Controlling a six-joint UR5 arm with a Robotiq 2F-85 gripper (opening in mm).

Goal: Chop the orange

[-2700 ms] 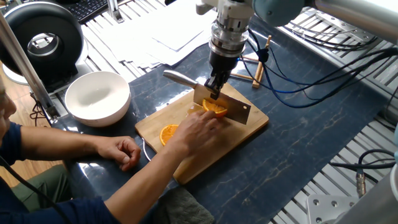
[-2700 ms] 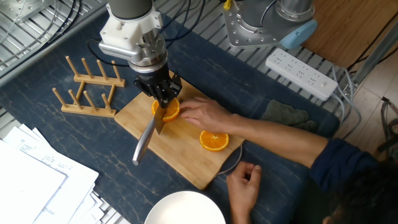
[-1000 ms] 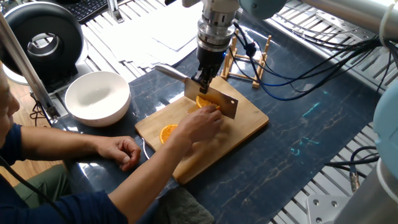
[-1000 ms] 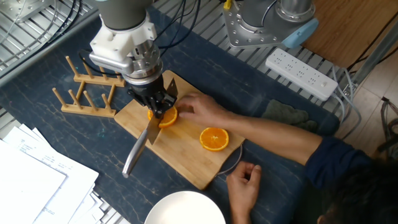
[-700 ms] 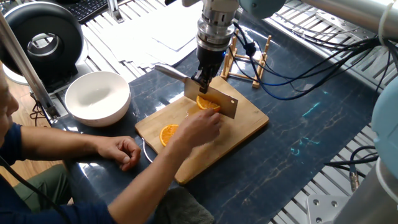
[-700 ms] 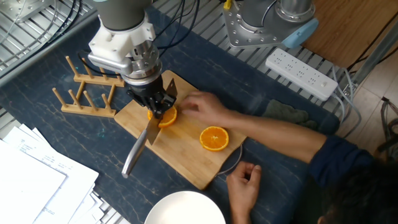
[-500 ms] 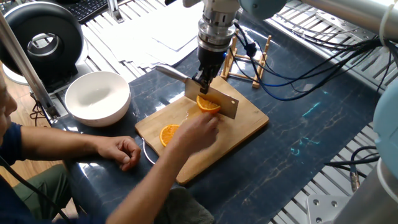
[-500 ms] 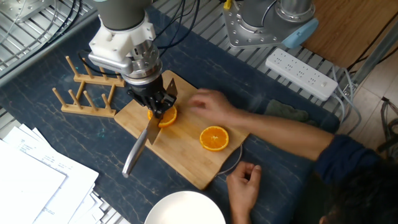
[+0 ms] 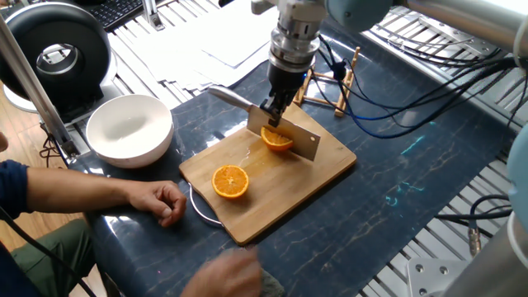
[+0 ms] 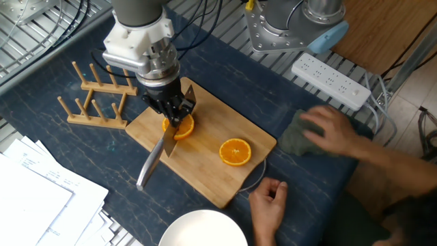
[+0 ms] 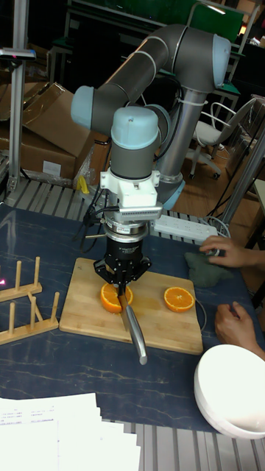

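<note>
Two halves of the orange lie cut side up on a wooden cutting board (image 9: 323, 167) (image 10: 213, 186) (image 11: 79, 313). One half (image 9: 278, 139) (image 10: 181, 128) (image 11: 112, 297) sits right under a cleaver-like knife (image 9: 289, 138) (image 10: 152, 166) (image 11: 135, 333). My gripper (image 9: 275, 111) (image 10: 175, 113) (image 11: 121, 280) is shut on the knife near where blade meets handle, and the blade stands on edge at this half. The other half (image 9: 230, 181) (image 10: 235, 152) (image 11: 179, 299) lies apart toward the person's side of the board.
A white bowl (image 9: 129, 129) (image 10: 203, 229) (image 11: 232, 390) stands beside the board. A wooden peg rack (image 9: 332, 78) (image 10: 95, 102) (image 11: 26, 302) is behind the gripper. One human hand (image 9: 162, 200) (image 10: 270, 199) rests by the board; the other (image 10: 329, 130) (image 11: 223, 252) is on a grey cloth.
The person's hand that held the orange half under the knife has pulled away from the board to the grey cloth. My gripper and knife have shifted only slightly.
</note>
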